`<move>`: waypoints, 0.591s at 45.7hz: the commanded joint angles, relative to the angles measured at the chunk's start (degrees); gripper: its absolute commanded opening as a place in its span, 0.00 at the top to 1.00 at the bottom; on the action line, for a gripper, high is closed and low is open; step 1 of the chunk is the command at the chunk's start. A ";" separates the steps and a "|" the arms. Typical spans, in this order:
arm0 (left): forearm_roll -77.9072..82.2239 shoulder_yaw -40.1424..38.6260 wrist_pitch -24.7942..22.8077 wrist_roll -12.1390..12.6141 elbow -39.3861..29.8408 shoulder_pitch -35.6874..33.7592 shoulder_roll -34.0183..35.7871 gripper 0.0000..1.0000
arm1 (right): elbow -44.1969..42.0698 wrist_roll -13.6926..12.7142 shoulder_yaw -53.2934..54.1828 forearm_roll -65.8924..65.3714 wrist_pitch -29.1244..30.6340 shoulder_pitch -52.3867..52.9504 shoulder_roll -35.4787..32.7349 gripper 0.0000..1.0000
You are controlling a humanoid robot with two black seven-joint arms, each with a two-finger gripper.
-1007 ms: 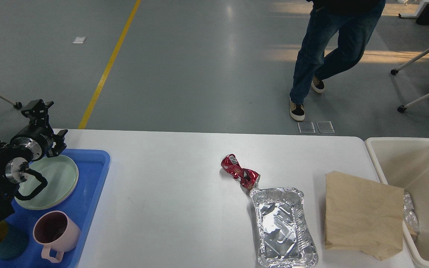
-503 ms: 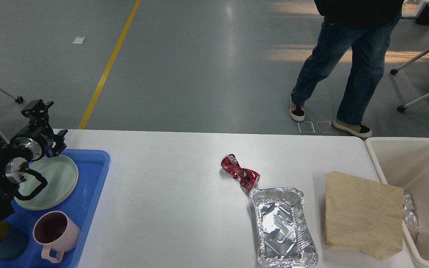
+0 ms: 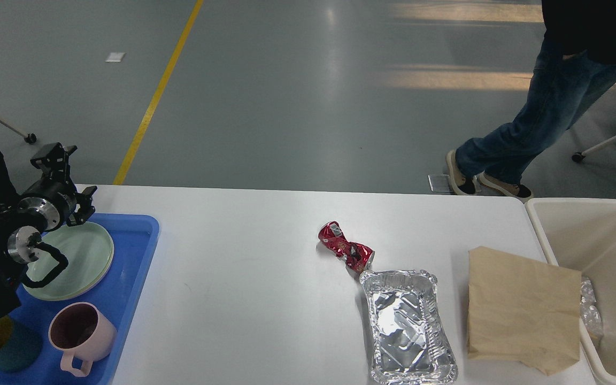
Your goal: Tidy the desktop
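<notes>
At the far left my left gripper (image 3: 64,176) hangs over the back of the blue tray (image 3: 139,251), above the pale green plate (image 3: 81,256). It is dark and seen partly end-on, so I cannot tell how its jaws stand; nothing seems to be in them. In the tray, nearer me, sit a pink mug (image 3: 75,334) and a dark teal cup (image 3: 0,347), so the crockery looks sorted already.

My right gripper is not in view at all.

The desktop (image 3: 244,289) is the wide white surface filling the middle of the view. Toward its right lie three pieces of rubbish: a crushed red can (image 3: 345,248), a foil container (image 3: 407,326) just beside and nearer than the can, and a brown paper bag (image 3: 522,307) whose right edge overlaps the rim of the cream bin (image 3: 540,235).

I judge the job about half done, with the rubbish left to bin. These pieces are well away from the left arm, so I would bring in the right one. I would take the can across its pinched waist, and lift it clear before moving it so it does not nudge the foil. The bag is limp and flat; pinching its overhanging edge should work best.
</notes>
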 commanded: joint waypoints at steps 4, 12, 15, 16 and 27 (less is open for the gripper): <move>0.00 0.00 -0.05 0.00 0.00 0.00 0.00 0.04 | 1.29 -0.18 -0.54 -1.53 7.83 2.17 1.05 0.00; 0.00 0.00 -0.05 0.00 0.00 0.00 0.00 0.04 | 1.46 -0.27 -1.16 -6.98 9.66 2.53 2.19 0.00; 0.00 0.00 0.03 0.00 0.00 0.00 0.00 0.04 | 2.42 -0.27 -3.61 -7.51 9.66 2.53 2.54 0.00; 0.00 0.00 -0.05 0.00 0.00 0.00 0.00 0.04 | 2.95 -0.27 -4.40 -7.51 9.66 2.53 2.54 0.00; 0.00 0.00 -0.05 0.00 0.00 0.00 0.00 0.04 | 7.44 -0.18 -7.05 -12.78 9.66 2.88 2.72 0.00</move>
